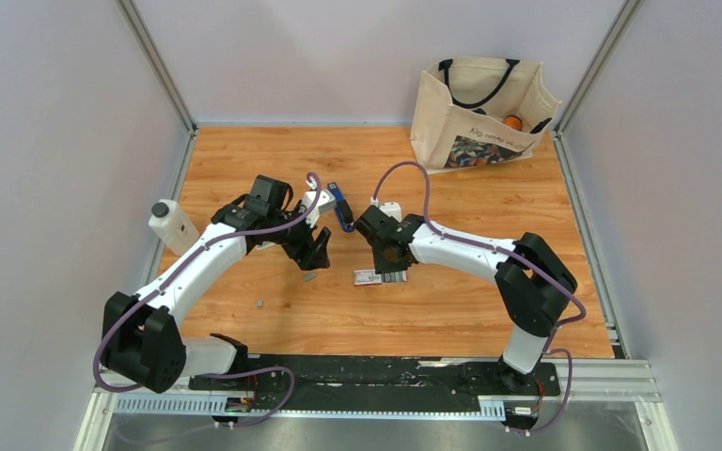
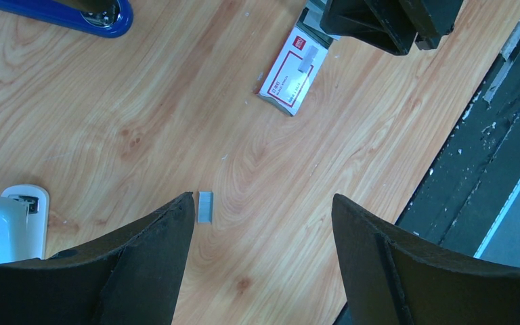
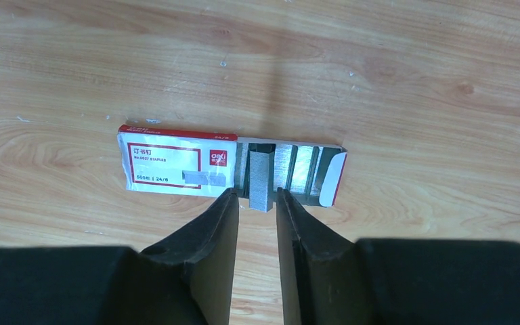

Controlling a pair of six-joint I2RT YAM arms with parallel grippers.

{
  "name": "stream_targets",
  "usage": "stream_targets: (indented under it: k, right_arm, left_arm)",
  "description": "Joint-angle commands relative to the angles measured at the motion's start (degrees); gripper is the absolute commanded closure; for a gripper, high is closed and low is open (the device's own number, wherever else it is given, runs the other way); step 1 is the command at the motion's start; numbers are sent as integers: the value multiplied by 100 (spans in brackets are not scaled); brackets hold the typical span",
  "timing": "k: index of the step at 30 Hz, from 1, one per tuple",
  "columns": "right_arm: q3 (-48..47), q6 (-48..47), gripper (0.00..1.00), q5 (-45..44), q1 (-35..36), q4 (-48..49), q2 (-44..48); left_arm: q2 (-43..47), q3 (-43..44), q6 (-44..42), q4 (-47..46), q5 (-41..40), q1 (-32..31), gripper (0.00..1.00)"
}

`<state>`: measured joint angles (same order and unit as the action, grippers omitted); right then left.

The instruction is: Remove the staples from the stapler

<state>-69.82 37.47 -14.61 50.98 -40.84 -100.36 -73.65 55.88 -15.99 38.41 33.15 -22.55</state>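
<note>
Right pincer (image 3: 256, 196): my jaws stand narrow at the open end of the carton (image 3: 176, 162). A grey strip of staples (image 3: 260, 177) lies in the carton's tray. Its near end sits between my fingertips with a sliver of gap on either side, so nothing is gripped.

Left pincer (image 2: 264, 200): jaws wide and empty, left of the carton, with a loose strip (image 2: 205, 206) just beside one fingertip.

Stapler (image 1: 340, 209): beyond the carton, apart from it.
</note>
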Motion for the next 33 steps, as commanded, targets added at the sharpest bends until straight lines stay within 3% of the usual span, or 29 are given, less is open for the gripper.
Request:
stream_targets:
  k: [1, 33]
  right_arm:
    - [-251, -82, 70, -165, 26, 103, -194]
    - [-163, -82, 79, -130, 8, 173, -424]
  left_arm:
    - [193, 116, -88, -27, 104, -31, 18]
    - [184, 160, -124, 8, 122, -31, 18]
